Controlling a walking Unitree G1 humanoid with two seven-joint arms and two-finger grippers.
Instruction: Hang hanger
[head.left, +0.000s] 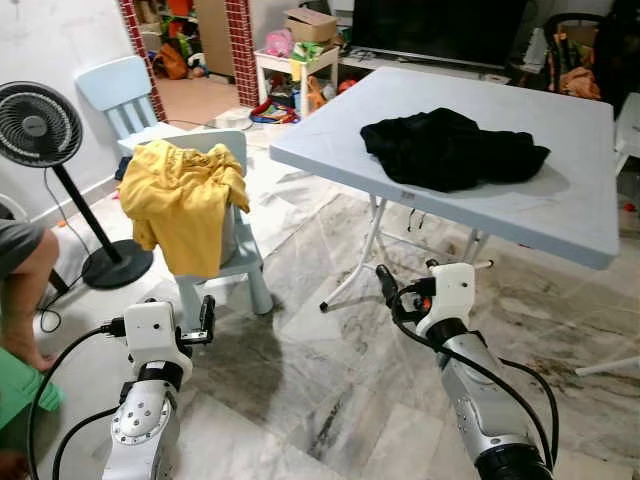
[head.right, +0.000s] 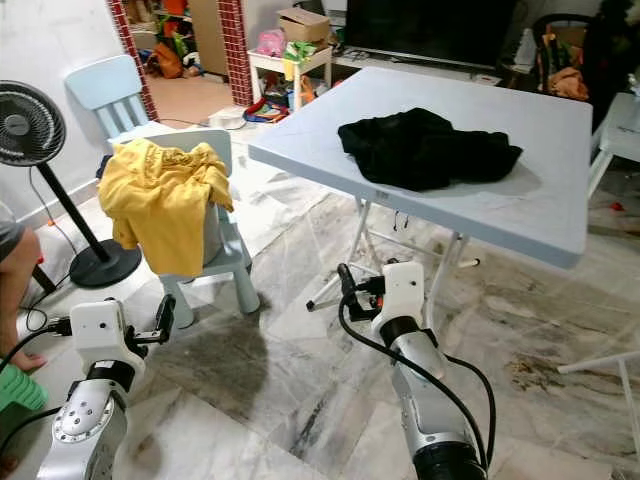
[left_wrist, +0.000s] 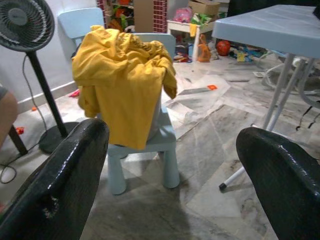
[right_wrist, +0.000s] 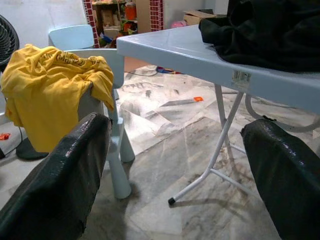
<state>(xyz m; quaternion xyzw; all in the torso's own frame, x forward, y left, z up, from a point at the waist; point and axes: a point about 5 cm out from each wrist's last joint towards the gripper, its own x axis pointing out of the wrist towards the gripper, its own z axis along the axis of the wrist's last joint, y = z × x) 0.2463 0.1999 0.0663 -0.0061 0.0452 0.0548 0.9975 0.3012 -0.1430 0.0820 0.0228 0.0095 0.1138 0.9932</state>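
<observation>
A yellow shirt (head.left: 182, 203) hangs crumpled over a grey bin on the seat of a small pale-blue chair (head.left: 245, 262) on my left. A black garment (head.left: 450, 148) lies bunched on the light-blue folding table (head.left: 560, 215) ahead on the right. I see no hanger. My left gripper (head.left: 207, 318) is held low over the floor in front of the chair, open, with nothing between its fingers (left_wrist: 65, 175). My right gripper (head.left: 387, 285) is low in front of the table's legs, also open and empty, its fingers (right_wrist: 60, 175) set wide apart.
A standing fan (head.left: 36, 124) and a second pale-blue chair (head.left: 118, 85) are at the left wall. A person's leg (head.left: 22, 285) shows at the left edge beside something green (head.left: 22, 392). The table's white legs (head.left: 370, 250) stand ahead. Marble floor (head.left: 330, 390) lies between my arms.
</observation>
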